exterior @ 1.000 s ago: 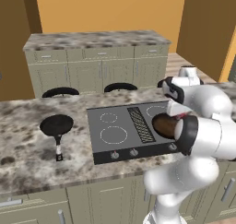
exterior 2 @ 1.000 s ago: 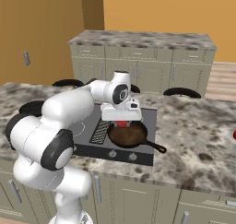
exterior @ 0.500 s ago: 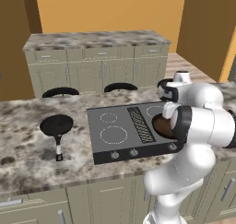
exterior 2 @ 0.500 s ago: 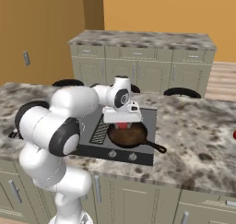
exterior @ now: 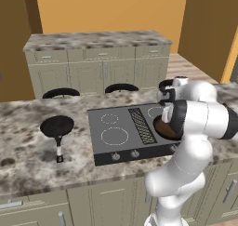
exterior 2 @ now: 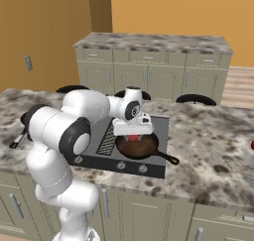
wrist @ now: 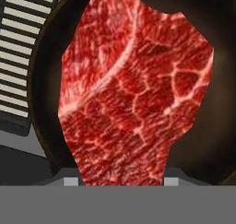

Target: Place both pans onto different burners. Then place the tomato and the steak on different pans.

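Lower than a second ago, the hand [exterior 2: 132, 137] hangs over the brown pan [exterior 2: 138, 147]. It stays clamped on the steak [wrist: 136, 89].

steak [wrist: 133, 94]: deep red, pale pink-white marbling veins. brown pan [exterior 2: 139, 147]: dark brown inside, black handle. black pan [exterior: 56, 126], left of frame: all black, light-tipped handle. cooktop [exterior: 104, 146]: dark grey, thin white burner rings [exterior: 114, 136], black/white ribbed grill strip [wrist: 23, 57]. counter [exterior: 28, 160]: mottled grey-brown granite. cabinets [exterior: 93, 74]: grey-green. walls [exterior: 111, 9]: orange.
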{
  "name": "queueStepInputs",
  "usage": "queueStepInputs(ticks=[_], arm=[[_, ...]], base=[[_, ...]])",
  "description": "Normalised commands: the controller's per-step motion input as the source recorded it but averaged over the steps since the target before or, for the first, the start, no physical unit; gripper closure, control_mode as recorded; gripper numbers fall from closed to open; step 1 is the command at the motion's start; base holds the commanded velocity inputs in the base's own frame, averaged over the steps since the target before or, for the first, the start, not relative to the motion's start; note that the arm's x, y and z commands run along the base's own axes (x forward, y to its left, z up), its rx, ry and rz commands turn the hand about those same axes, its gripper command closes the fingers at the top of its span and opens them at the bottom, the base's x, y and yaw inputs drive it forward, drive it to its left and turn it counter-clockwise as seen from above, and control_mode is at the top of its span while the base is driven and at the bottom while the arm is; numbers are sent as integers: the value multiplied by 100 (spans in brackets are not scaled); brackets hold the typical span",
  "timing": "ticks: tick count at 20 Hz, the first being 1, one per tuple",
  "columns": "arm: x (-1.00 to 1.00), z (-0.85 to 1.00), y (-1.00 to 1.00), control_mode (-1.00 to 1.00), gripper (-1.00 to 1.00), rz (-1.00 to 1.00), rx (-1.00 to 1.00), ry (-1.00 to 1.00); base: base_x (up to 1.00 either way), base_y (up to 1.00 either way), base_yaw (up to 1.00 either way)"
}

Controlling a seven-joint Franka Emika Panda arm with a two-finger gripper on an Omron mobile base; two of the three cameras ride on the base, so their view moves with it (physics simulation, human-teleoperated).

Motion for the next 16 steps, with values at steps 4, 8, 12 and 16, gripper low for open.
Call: queueStepInputs(ticks=[4,8,12,16], arm=[[11,-33,-5,-100,100,2,2,0],[8,-31,-6,-100,100,3,1,0],[14,-25,-3,-100,100,2,1,0],[8,-23,-2,-100,100,3,1,0]], base=[[0,0,0],[0,0,0],[0,0,0],[0,0,0]])
